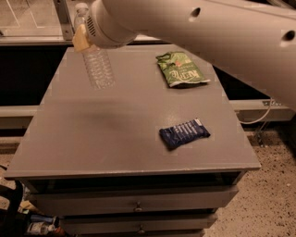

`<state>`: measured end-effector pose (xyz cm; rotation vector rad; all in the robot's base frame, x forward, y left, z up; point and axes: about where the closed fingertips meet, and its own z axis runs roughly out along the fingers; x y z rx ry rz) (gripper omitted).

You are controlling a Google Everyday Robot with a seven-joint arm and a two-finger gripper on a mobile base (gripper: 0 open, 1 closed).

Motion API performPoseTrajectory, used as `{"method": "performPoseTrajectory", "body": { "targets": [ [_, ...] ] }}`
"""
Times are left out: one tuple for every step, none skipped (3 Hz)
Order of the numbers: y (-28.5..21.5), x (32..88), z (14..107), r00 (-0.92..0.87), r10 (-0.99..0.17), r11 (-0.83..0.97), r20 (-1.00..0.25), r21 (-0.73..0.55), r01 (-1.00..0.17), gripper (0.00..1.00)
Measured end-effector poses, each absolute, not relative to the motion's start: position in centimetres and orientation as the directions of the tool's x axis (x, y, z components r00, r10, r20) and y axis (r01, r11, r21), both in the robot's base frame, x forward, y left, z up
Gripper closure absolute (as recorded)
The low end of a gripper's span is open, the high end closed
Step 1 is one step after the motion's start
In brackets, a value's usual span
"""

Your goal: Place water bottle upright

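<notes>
The water bottle (98, 67) is clear and ribbed, with a white cap (81, 8). It is held tilted over the far left part of the grey table (92, 139). I cannot tell whether its base touches the top. My gripper (86, 38) is at the end of the big white arm (194, 32) and is shut on the bottle's shoulder. One tan finger pad (79, 41) shows on the bottle's left side. The arm hides the other finger.
A green snack bag (181, 69) lies at the far right of the table. A dark blue packet (184, 133) lies at the near right. Drawers (136, 203) run below the front edge. There is speckled floor (273, 199) to the right and a dark gap behind.
</notes>
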<state>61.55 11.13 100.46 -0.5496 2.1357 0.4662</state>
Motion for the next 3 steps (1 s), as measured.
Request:
{"method": "performPoseTrajectory", "body": {
  "targets": [
    [11.1,62.1,102.6,-0.411,-0.277,0.770,-0.869,0.055,-0.635,1.00],
    [11.6,63.0,103.5,-0.314,-0.352,0.692,-0.882,-0.019,-0.722,1.00],
    [12.2,63.2,103.3,-0.182,-0.451,0.594,-0.874,-0.142,-0.792,1.00]
  ]
}}
